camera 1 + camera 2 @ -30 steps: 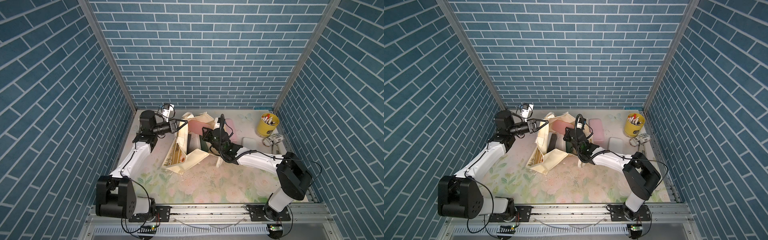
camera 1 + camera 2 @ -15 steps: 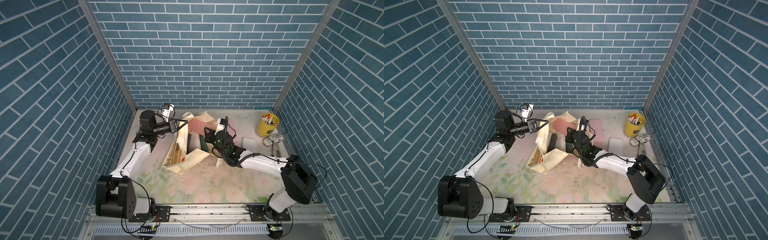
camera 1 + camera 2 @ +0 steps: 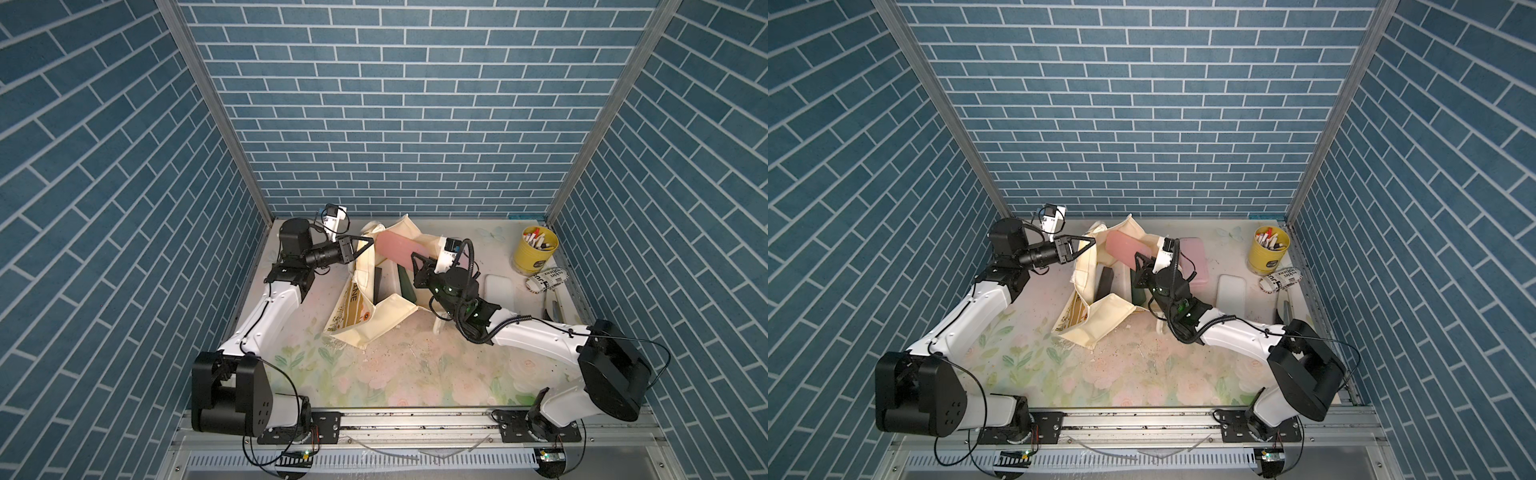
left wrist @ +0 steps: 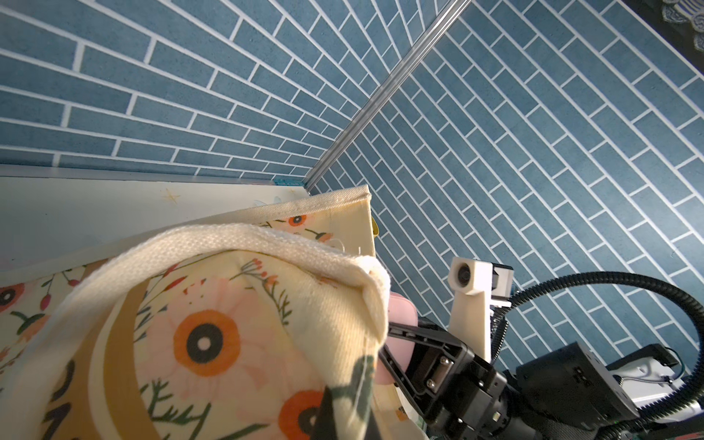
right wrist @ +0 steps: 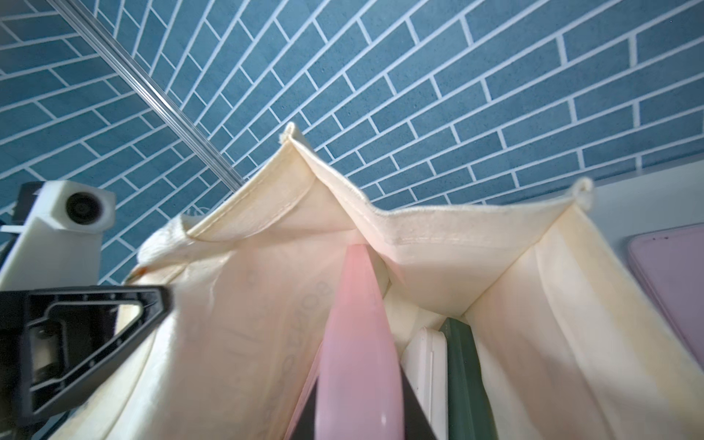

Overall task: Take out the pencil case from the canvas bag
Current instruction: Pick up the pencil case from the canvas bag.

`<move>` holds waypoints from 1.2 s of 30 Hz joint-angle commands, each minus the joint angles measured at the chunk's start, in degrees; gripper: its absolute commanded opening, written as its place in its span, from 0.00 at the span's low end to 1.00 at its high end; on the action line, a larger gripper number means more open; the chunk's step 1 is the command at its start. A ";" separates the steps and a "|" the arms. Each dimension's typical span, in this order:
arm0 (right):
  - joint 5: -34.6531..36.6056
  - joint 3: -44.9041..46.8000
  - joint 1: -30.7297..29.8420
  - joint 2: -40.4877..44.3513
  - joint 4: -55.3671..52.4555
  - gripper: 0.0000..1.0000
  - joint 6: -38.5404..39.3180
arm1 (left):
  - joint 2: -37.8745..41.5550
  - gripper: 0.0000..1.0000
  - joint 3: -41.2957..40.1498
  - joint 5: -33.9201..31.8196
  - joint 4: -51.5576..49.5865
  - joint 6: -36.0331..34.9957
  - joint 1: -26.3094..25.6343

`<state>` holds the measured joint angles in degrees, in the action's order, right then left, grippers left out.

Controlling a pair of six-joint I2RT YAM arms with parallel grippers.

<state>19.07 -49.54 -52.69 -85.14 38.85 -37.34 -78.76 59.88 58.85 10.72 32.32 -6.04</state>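
Showing, in both top views, the left fingers (image 3: pixel 369 242) (image 3: pixel 1090 242) pinched shut on the rim of the canvas bag (image 3: pixel 386 322) (image 3: pixel 1100 320), which slumps open on the worktop (image 3: pixel 415 374); the right fingers (image 3: pixel 417 262) (image 3: pixel 1139 262) clamp the pink pencil case (image 3: pixel 395 249) (image 3: pixel 1123 249), protruding from the bag's mouth. Left wrist view: floral bag front (image 4: pixel 228 324). Right wrist view: pencil case (image 5: pixel 358 343) beside a white case (image 5: pixel 423 365) and a green case (image 5: pixel 463 365) inside.

We had our left arm (image 3: pixel 270 307) stretched rearward, left gripper (image 3: pixel 369 241) clamped closed; our right arm (image 3: pixel 536 336) lay low, wrist tilted up, right gripper (image 3: pixel 414 258) pinched closed too.
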 commanded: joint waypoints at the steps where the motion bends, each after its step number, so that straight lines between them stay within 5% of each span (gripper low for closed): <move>1: 0.93 1.56 -0.62 3.33 9.55 0.00 4.28 | -0.90 0.00 1.38 0.21 -0.97 -0.94 -0.46; 27: 13.63 5.39 -2.51 16.26 13.89 0.00 16.29 | -1.03 0.00 1.73 -1.23 -2.29 -1.82 -0.11; 36: 21.43 10.58 -2.42 24.11 11.61 0.00 16.81 | -1.02 0.00 1.46 -6.30 0.96 3.81 -0.06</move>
<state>34.24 -40.10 -55.40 -64.40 49.69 -23.59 -80.29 61.45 55.05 9.43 33.93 -6.00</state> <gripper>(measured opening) 0.219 0.057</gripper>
